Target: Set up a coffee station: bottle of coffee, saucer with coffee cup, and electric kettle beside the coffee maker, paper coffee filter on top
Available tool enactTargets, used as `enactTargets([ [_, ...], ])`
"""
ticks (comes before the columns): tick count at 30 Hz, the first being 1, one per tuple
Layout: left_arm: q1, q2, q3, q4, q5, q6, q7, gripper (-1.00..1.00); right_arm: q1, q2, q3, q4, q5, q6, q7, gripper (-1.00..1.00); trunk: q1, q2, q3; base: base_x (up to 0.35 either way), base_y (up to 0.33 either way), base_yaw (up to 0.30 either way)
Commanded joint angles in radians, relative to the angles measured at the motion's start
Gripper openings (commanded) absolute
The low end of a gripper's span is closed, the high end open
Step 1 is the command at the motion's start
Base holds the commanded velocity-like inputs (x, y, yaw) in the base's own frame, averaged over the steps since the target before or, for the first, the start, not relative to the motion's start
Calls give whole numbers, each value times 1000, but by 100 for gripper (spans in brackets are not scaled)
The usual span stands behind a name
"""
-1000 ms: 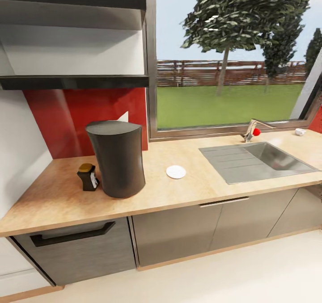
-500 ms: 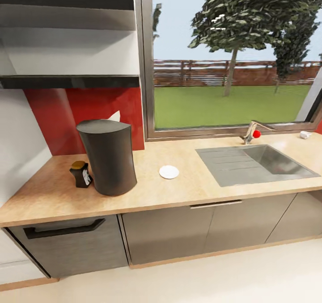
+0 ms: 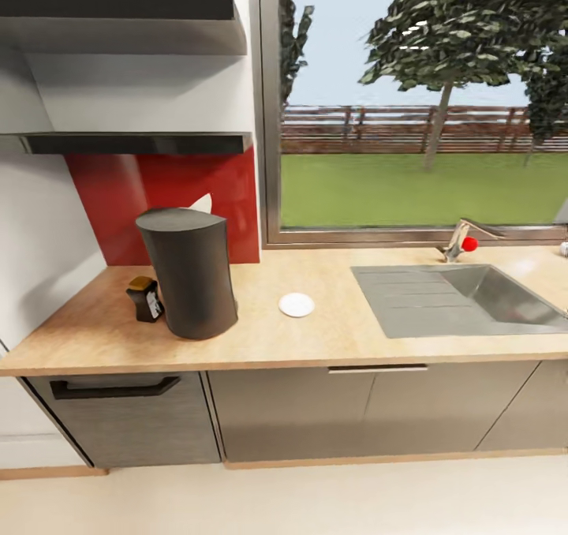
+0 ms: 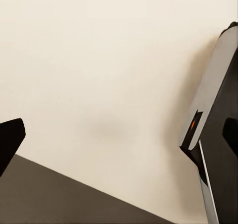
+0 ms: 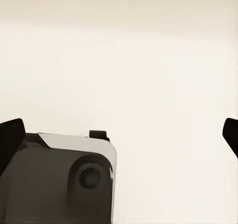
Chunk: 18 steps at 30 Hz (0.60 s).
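**Kitchen counter and wrist views: items on hand**

Head view.
- Light wooden countertop (image 3: 355,338), running left to right under a large window (image 3: 418,101).
- Tall dark grey, tapered coffee maker (image 3: 189,271), upright on the left part of the counter, in front of a glossy red backsplash panel (image 3: 197,196).
- Small dark coffee bottle with a brown cap and white label (image 3: 144,298), upright on the counter, just beside the coffee maker on its left.
- White pointed paper piece (image 3: 202,203), showing at the far top edge of the coffee maker; whether it rests on the lid cannot be told.
- Small round white saucer (image 3: 297,304), flat on the counter to the right of the coffee maker, apart from it.
- Steel sink with drainboard (image 3: 457,298), right part of the counter; metal tap with a red knob (image 3: 462,242) at its far edge.
- Two black wall shelves (image 3: 134,142), above the coffee maker.
- Grey drawer front with a dark handle (image 3: 118,417), below the counter at left.

Left wrist view.
- Left gripper (image 4: 119,137): dark fingertips at opposite edges, spread wide, nothing between them; pale floor (image 4: 99,75) beyond, with part of the robot's dark and grey body (image 4: 218,120).

Right wrist view.
- Right gripper (image 5: 119,135): fingertips likewise wide apart and empty, over the same pale floor, with a grey and black part of the robot (image 5: 64,179) close by.
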Motion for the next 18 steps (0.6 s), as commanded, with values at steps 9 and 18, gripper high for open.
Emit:
enactTargets([
  [9,-1,-2,8,2,1,-8,0,100,-1,-5,-5,1,15,-4,-3,100,1,-2,-2,41,-310,2],
  [18,-1,-2,10,2,5,-10,-1,100,-1,1,-8,1,13,-4,-5,100,1,-2,-2,2,-312,28],
])
